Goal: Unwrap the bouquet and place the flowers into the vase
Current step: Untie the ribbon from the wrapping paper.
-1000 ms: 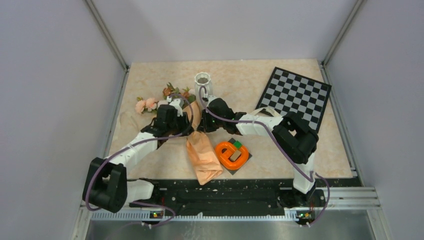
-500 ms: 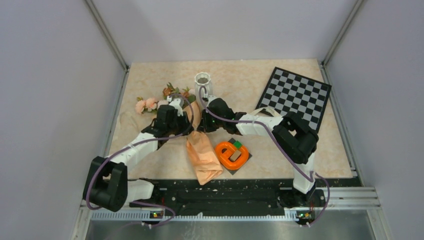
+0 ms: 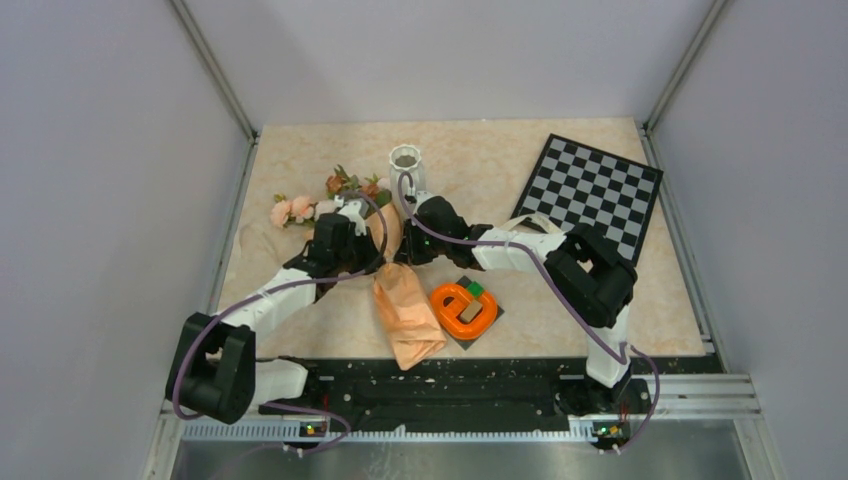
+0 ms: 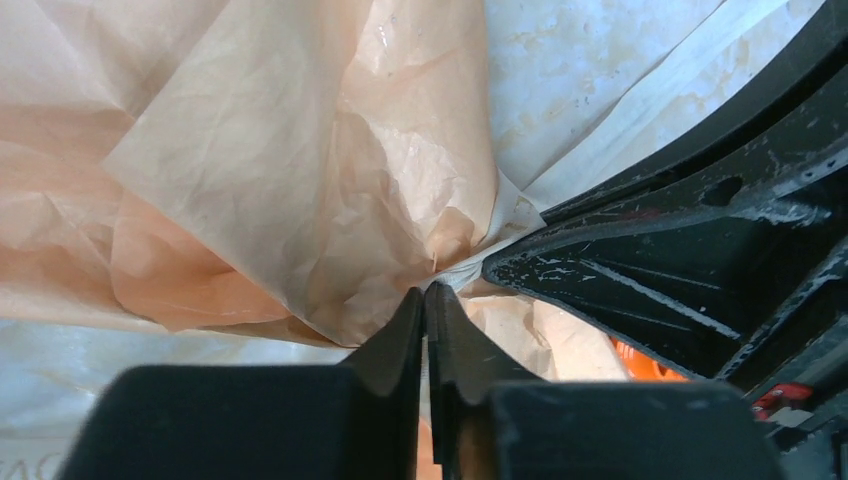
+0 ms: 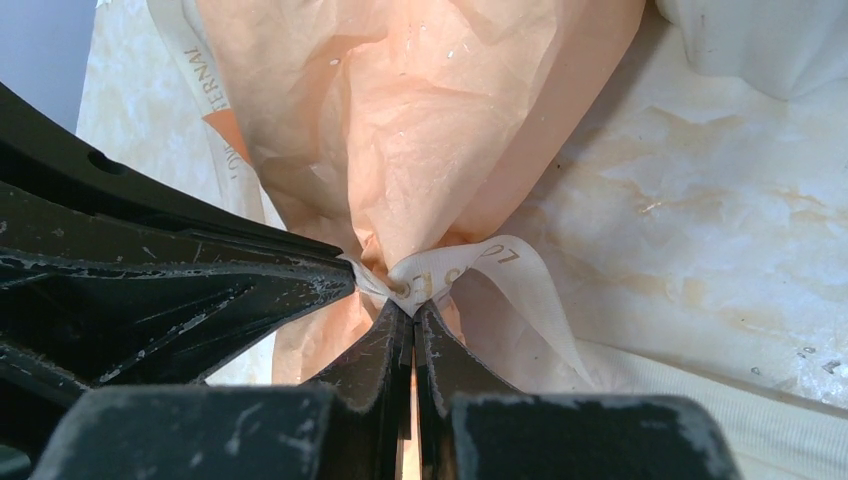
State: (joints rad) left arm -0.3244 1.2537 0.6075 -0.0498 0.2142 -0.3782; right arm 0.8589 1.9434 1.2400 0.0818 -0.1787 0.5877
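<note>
Right wrist: crinkled peach kraft-paper bouquet (image 5: 420, 120), cinched by printed cream ribbon (image 5: 500, 265).

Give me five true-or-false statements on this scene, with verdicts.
1. The vase stands upright with no flowers in it. True.
2. The ribbon is off the bouquet. False: the ribbon cinches the bouquet, and the right gripper pinches its knot.
3. The orange ring lies right of the bouquet's paper. True.
4. The left gripper gapes wide. False: its jaws are nearly together at the cinch.
5. The checkerboard lies on the table's left side. False: it lies far right.
</note>
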